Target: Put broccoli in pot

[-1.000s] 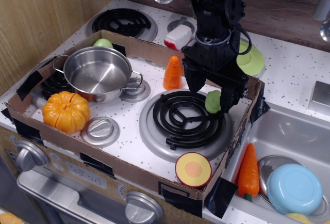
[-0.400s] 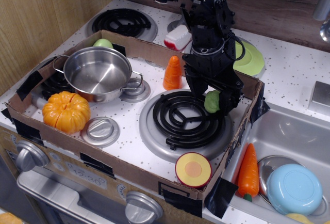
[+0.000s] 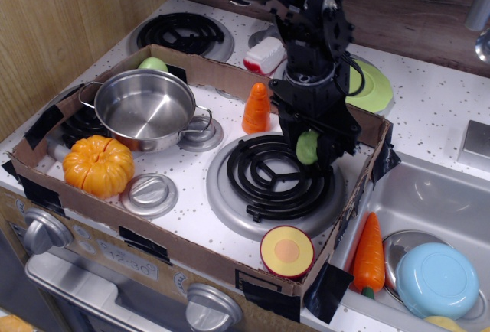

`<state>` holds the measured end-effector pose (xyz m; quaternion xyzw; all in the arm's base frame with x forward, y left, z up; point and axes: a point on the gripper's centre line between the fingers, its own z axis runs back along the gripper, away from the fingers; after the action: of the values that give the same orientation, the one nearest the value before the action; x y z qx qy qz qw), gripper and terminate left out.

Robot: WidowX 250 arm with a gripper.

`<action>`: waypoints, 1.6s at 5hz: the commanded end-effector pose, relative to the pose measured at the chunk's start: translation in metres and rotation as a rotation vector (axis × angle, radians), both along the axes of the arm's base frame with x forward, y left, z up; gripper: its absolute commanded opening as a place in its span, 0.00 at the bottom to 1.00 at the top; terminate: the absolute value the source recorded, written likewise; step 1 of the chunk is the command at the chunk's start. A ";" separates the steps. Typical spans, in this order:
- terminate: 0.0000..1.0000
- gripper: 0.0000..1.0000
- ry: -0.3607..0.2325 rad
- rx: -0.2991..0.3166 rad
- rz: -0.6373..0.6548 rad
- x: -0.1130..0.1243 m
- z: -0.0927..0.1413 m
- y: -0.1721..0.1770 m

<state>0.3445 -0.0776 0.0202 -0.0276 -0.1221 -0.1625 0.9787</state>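
Note:
The broccoli [image 3: 307, 147] is a small light-green piece held between my gripper's fingers, just above the right rim of the large black coil burner [image 3: 269, 175]. My gripper [image 3: 311, 156] points down and is shut on the broccoli. The pot [image 3: 145, 108] is a shiny steel round pot with wire loop handles. It stands empty at the left inside the cardboard box, well to the left of my gripper.
A cardboard box wall [image 3: 199, 254] rings the stove top. An orange pumpkin [image 3: 98, 165] sits in front of the pot, an orange cone-shaped toy [image 3: 256, 107] left of my gripper, and a halved fruit [image 3: 287, 252] at the front. A smooth green toy [image 3: 153, 64], lime plate [image 3: 373, 87], carrot [image 3: 369, 254] and blue bowl [image 3: 438, 278] lie around.
My gripper's fingers have closed in on the broccoli, and gripper and broccoli have shifted slightly left and up.

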 end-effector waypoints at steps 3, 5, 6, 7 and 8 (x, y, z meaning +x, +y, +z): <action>0.00 0.00 -0.021 0.114 0.014 -0.003 0.081 0.032; 0.00 0.00 -0.013 0.263 0.044 -0.015 0.095 0.083; 0.00 0.00 -0.029 0.277 0.044 -0.019 0.088 0.110; 0.00 0.00 -0.022 0.294 0.063 -0.024 0.080 0.132; 0.00 0.00 0.021 0.312 0.091 -0.032 0.071 0.150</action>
<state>0.3057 0.0754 0.0738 0.1236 -0.0659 -0.1350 0.9809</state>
